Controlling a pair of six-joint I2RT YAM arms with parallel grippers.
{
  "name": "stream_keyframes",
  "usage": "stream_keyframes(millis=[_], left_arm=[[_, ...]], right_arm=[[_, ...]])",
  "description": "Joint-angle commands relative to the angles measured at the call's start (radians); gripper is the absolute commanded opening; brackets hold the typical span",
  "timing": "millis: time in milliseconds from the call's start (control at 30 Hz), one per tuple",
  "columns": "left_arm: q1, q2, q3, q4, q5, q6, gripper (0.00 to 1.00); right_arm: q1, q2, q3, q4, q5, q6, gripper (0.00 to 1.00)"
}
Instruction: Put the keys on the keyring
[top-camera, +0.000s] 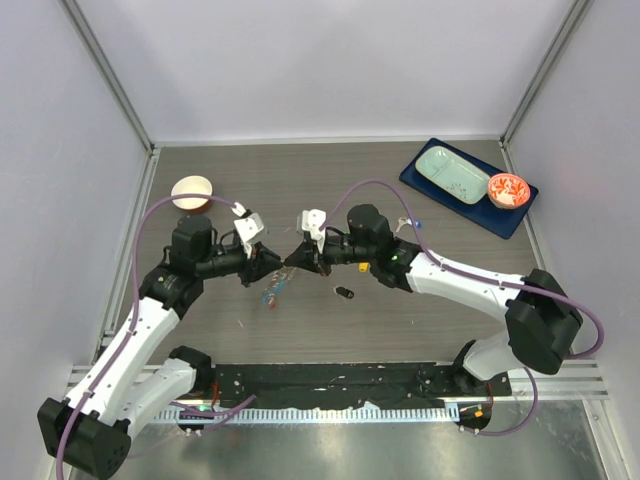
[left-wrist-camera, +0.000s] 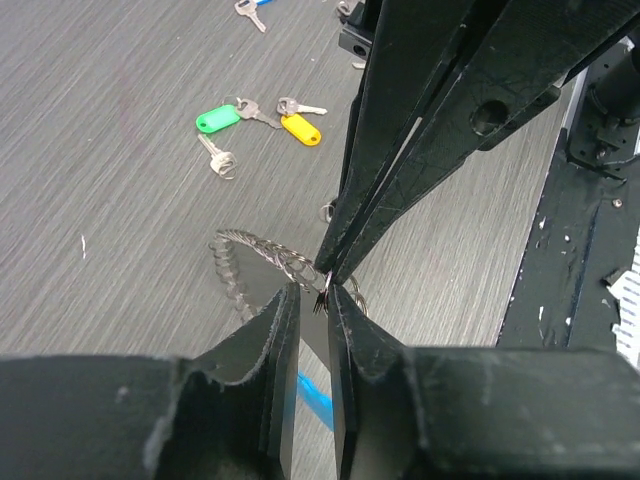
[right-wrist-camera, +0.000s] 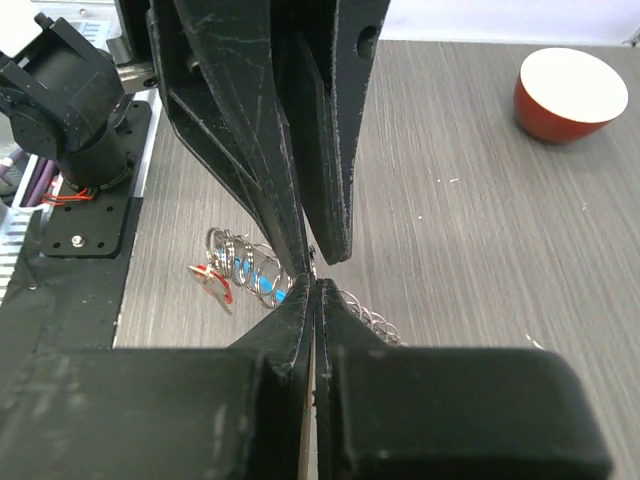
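Bowls number two, and the round white bowl (top-camera: 193, 191), red on the outside in the right wrist view, stands alone at the far left of the table (top-camera: 300, 170), well apart from everything else

Next comes the one left gripper (left-wrist-camera: 315, 292), its fingers parted by a narrow slit. It meets tip to tip the one right gripper (right-wrist-camera: 315, 288), whose fingers are pressed flat together. A tiny sliver of silver metal shows where the tips meet; whether one claw or both pinch it cannot be told

One keyring (top-camera: 275, 293) hangs in the air from that meeting point: a coil of grey chain with one blue strap (left-wrist-camera: 315, 395) and one red tag (right-wrist-camera: 213, 283). The black fingers cross in front of it in both wrist views and hide its middle

Five lie loose to the right: one black-headed key (top-camera: 344, 293) near the keyring, then one green-tagged key (left-wrist-camera: 217, 120) and one orange-tagged key (left-wrist-camera: 300, 128) side by side, one plain silver key (left-wrist-camera: 217, 157) just beside the green one, and one blue-headed key (left-wrist-camera: 250, 8) farther off, cut by the frame edge

At the far right, one dark blue tray (top-camera: 510, 222) carries one pale green dish (top-camera: 452, 174) and the second, small red-and-white bowl (top-camera: 508, 189)
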Motion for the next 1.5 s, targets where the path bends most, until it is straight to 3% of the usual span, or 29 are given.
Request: stream_keyframes(millis=[0, 233, 333, 500, 600, 633, 700, 733, 1000, 1233, 1467], left_arm=[[-0.006, -0.01, -0.032, 0.081, -0.013, -0.096, 0.21], [-0.014, -0.013, -0.081, 0.097, 0.069, -0.134, 0.12], [-0.017, -0.01, -0.08, 0.119, 0.076, -0.136, 0.0], [-0.017, -0.032, -0.083, 0.128, 0.062, -0.125, 0.0], [-0.017, -0.071, -0.098, 0.124, 0.036, -0.088, 0.0], [-0.017, -0.081, -0.103, 0.121, 0.028, -0.079, 0.0], [-0.017, -0.101, -0.115, 0.121, 0.011, -0.056, 0.0], [-0.017, -0.117, -0.118, 0.119, 0.007, -0.047, 0.0], [-0.015, -0.203, -0.155, 0.131, -0.001, 0.016, 0.0], [-0.017, -0.228, -0.153, 0.107, -0.001, 0.039, 0.0], [-0.017, -0.207, -0.144, 0.136, -0.03, -0.06, 0.0]], right_arm=[[0.027, -0.012, 0.111, 0.04, -0.063, 0.089, 0.01], [0.027, -0.007, 0.089, 0.087, -0.081, 0.137, 0.01], [0.025, 0.002, 0.083, 0.121, -0.107, 0.161, 0.01], [0.027, -0.002, 0.072, 0.136, -0.129, 0.198, 0.01], [0.021, -0.032, 0.049, 0.143, -0.084, 0.233, 0.24], [0.021, -0.044, 0.034, 0.143, -0.054, 0.244, 0.36], [0.013, -0.088, 0.019, 0.141, -0.006, 0.288, 0.46], [0.008, -0.102, 0.009, 0.118, 0.014, 0.304, 0.56], [-0.019, -0.288, -0.098, 0.006, 0.227, 0.381, 0.87], [-0.047, -0.377, -0.225, -0.06, 0.355, 0.422, 0.91], [-0.041, -0.279, -0.224, 0.053, 0.178, 0.414, 0.84]])
